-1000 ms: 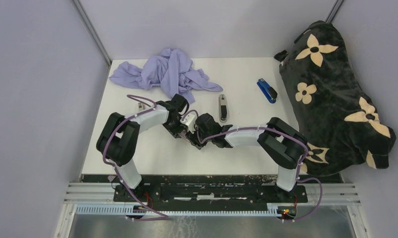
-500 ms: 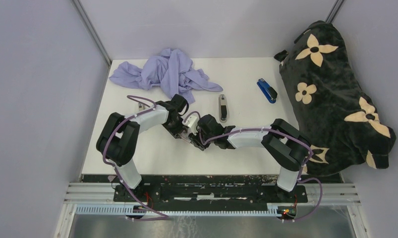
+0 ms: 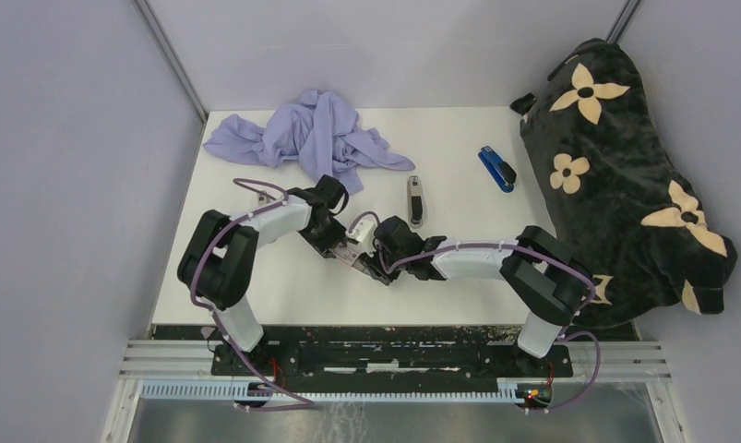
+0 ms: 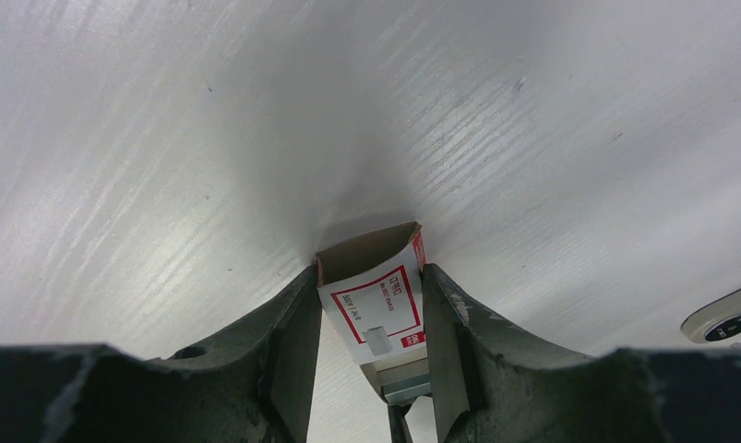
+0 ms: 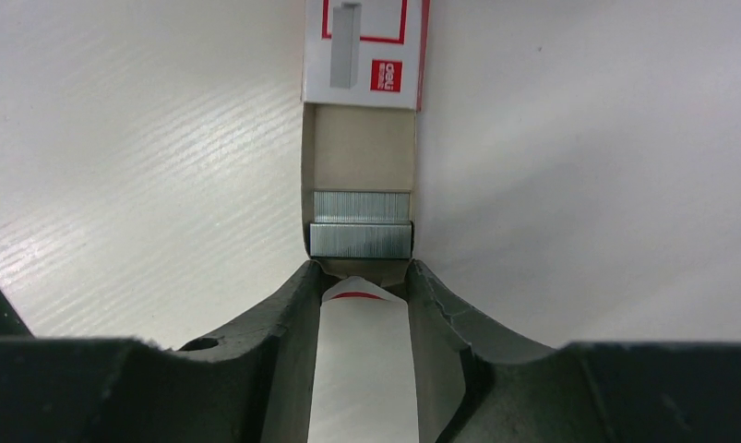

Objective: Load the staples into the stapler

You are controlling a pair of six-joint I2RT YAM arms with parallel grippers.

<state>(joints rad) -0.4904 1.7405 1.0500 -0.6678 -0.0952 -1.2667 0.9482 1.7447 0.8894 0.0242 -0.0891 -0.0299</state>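
Note:
The red-and-white staple box [image 4: 376,295] is pinched between the fingers of my left gripper [image 4: 368,277], just above the white table. Its grey tray [image 5: 359,157] sticks out of the sleeve [image 5: 362,46] towards my right gripper [image 5: 361,269], which is gripping the tray's near end. The staples [image 5: 361,231] lie as silvery strips in the tray, just in front of the right fingertips. Seen from above, both grippers meet mid-table at the box [image 3: 353,248]. A black-and-silver stapler [image 3: 415,200] lies shut behind them, and a blue stapler [image 3: 497,168] lies further right.
A crumpled lilac cloth [image 3: 313,134] lies at the back of the table. A black flowered cushion [image 3: 625,185] fills the right side. A small grey object [image 3: 258,197] sits by the left arm's wrist.
The right gripper's jaws have narrowed onto the tray end, and the right arm's forearm and elbow have shifted right. The left gripper and box have barely moved.

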